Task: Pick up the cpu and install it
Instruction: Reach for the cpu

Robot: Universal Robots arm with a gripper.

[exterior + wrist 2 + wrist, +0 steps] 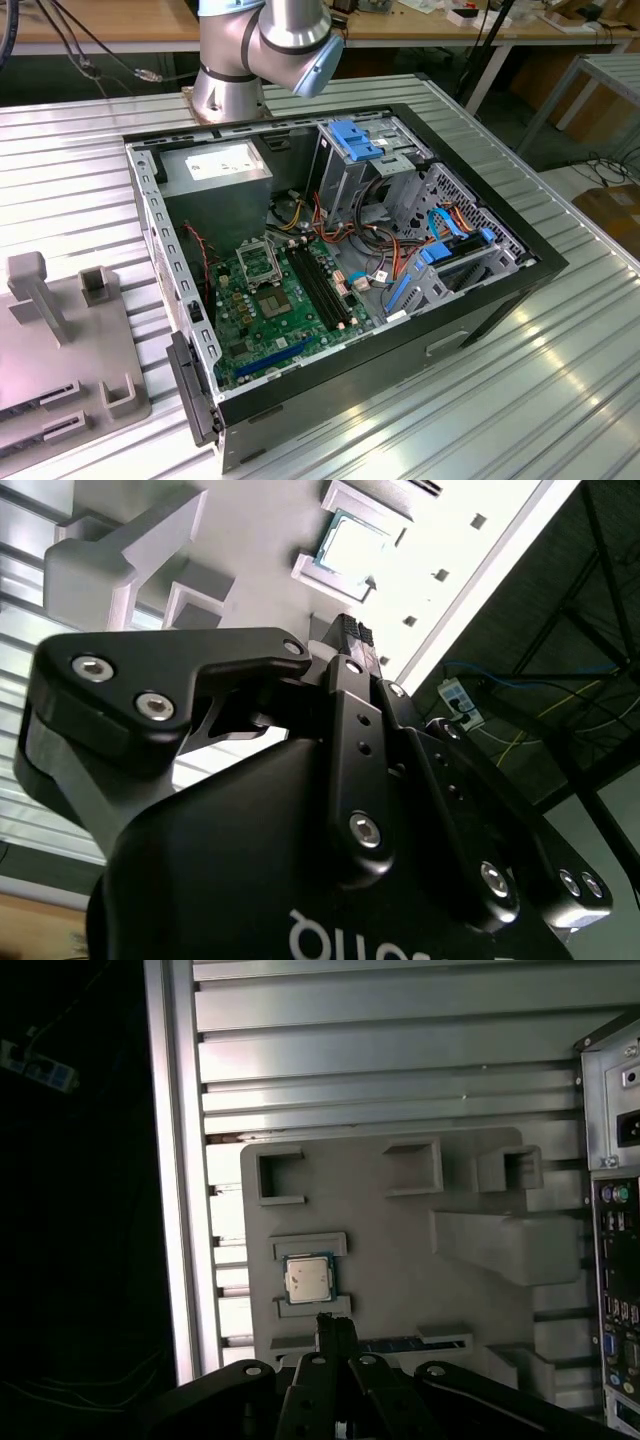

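Grey fixture tray [400, 1250] holds the cpu [308, 1278]; the pincer [335, 1324], pressed together and empty, hangs near it.

Nothing can be read: the white lettering on the body of the gripper [350, 632] is cut off in the second wrist view, and the print on the white label [222, 159] atop the grey power supply [215, 187] is illegible.

You lose the arm [268, 45] at the exterior view's upper edge, and the grey tray [100, 340] runs off its left. In the first wrist view, the gripper [335, 1322] covers part of the tray's rim, and the computer case [612, 1260] is cropped.
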